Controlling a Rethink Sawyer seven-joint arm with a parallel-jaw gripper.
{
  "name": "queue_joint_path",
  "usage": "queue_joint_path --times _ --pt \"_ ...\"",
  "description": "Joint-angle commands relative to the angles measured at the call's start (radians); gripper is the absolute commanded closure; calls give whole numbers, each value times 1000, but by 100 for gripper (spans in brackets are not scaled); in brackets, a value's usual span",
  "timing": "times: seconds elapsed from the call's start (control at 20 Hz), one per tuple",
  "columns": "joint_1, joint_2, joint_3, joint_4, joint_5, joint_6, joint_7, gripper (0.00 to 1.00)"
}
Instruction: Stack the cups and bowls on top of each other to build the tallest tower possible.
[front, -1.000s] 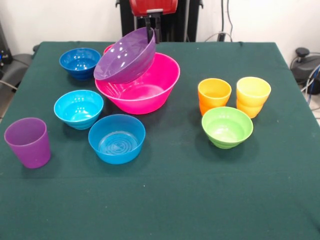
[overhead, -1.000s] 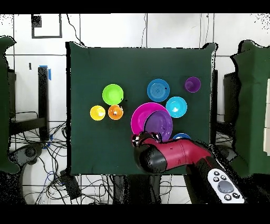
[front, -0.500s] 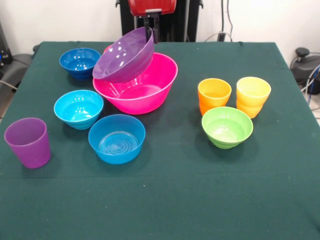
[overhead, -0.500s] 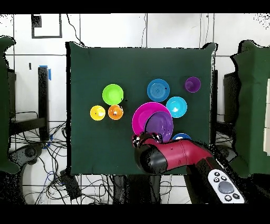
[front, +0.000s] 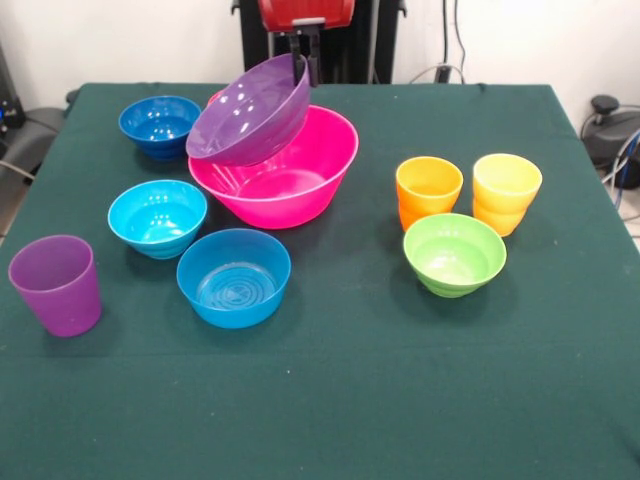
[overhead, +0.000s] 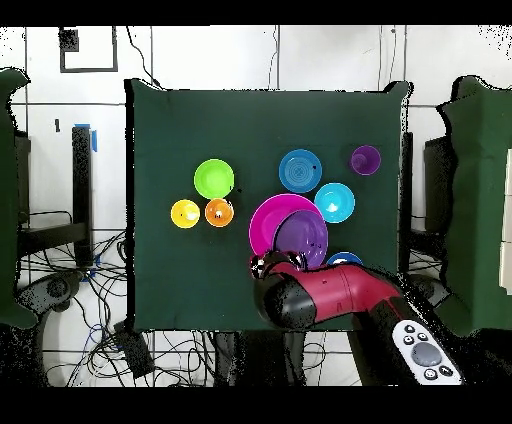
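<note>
The robot's black two-fingered hand is clamped on the far rim of the large translucent purple plastic bowl, which hangs steeply tilted, its lower edge inside the big round hot-pink plastic bowl on the green-clothed counter. In the front view, the dark blue plastic bowl sits at the pink bowl's ten o'clock. The cyan bowl sits at eight o'clock and the mid-blue bowl near six. At four o'clock stand the orange stepped tumbler, the yellow one and the lime green bowl (close together). The tapered purple tumbler stands well apart at eight o'clock.
</note>
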Motion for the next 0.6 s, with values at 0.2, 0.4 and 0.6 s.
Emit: queue_joint_path --times 0.2,0.4,0.6 --pt "45 36 -29 43 -56 -68 71 100" --pt "50 37 -29 38 -50 -65 70 100" --pt "50 37 -33 42 -51 -73 68 100"
